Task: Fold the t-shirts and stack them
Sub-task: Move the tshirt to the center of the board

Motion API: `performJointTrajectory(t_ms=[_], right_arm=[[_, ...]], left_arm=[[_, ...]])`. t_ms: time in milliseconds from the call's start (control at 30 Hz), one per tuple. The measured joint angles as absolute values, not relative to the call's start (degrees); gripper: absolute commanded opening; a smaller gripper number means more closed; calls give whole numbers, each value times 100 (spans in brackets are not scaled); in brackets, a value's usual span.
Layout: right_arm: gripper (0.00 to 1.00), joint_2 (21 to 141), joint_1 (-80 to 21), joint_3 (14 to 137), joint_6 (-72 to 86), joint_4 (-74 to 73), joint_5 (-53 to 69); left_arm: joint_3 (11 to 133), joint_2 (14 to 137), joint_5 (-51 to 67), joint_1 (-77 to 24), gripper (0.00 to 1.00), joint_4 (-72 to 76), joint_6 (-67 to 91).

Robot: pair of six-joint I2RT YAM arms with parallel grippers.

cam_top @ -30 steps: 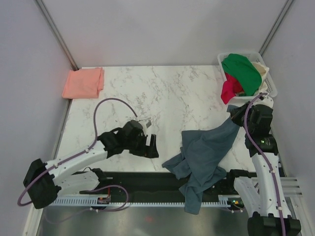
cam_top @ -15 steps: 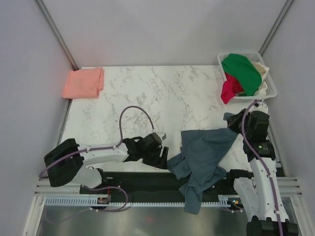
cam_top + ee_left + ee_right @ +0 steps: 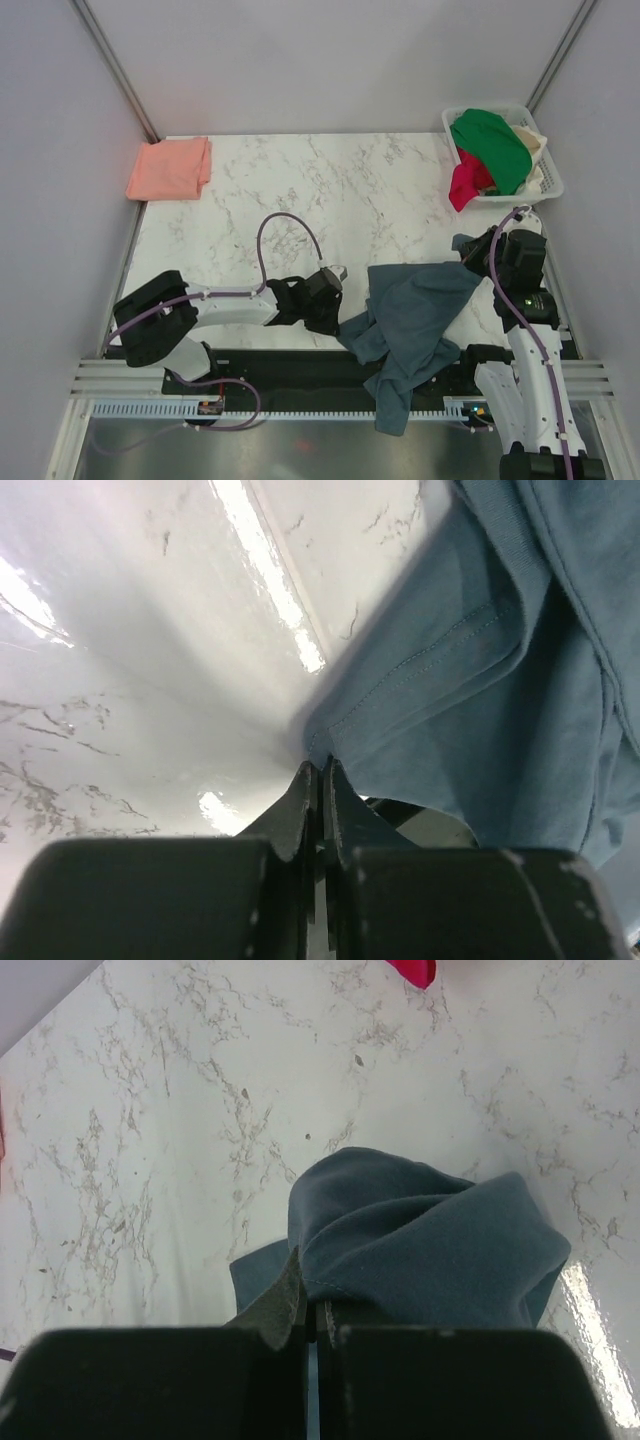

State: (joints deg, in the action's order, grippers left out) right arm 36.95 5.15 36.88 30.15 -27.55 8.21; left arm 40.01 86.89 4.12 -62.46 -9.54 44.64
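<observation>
Salmon-pink t-shirt (image 3: 168, 168) lies folded, well left of the white basket (image 3: 490, 108) across the counter (image 3: 350, 190); we count that one done. Left pincer (image 3: 320, 768), pressed together, pinches the left hem corner of the slate-blue t-shirt (image 3: 415, 310). That shirt is crumpled, near-left of the basket, spilling over the counter's near edge. Right pincer (image 3: 308, 1300) pinches its corner nearest the basket. We judge spreading, folding and stacking are left.
</observation>
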Motion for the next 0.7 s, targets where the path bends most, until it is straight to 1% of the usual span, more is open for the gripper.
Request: performJointTrajectory(t_ms=[100, 167, 233, 300, 400, 533, 633, 700], right_arm=[[0, 3684, 515, 3699, 3006, -2818, 913], [0, 3708, 515, 3817, 2987, -2961, 945], [0, 3750, 515, 4097, 2971, -3168, 982], [0, 3782, 515, 4506, 2974, -3293, 1057], [0, 3865, 515, 5470, 2971, -3597, 1157], [0, 3916, 515, 6976, 2961, -3730, 1205], [0, 3750, 515, 7850, 2864, -3765, 1214], [0, 3391, 482, 8158, 2779, -3671, 1105]], left_arm=[[4198, 8586, 176, -6254, 2, -1345, 4372], [4517, 8276, -156, -6259, 2, -1970, 4204], [5081, 7784, -589, -6265, 2, -2655, 3977], [5909, 7223, -1074, -6270, 2, -3225, 3712], [7279, 6541, -1706, -6276, 2, -3868, 3275], [8866, 5741, -2305, -6274, 2, -4289, 2532], [9660, 5273, -2429, -6276, 2, -4530, 1839], [10055, 4976, -2333, -6276, 2, -4508, 1341]])
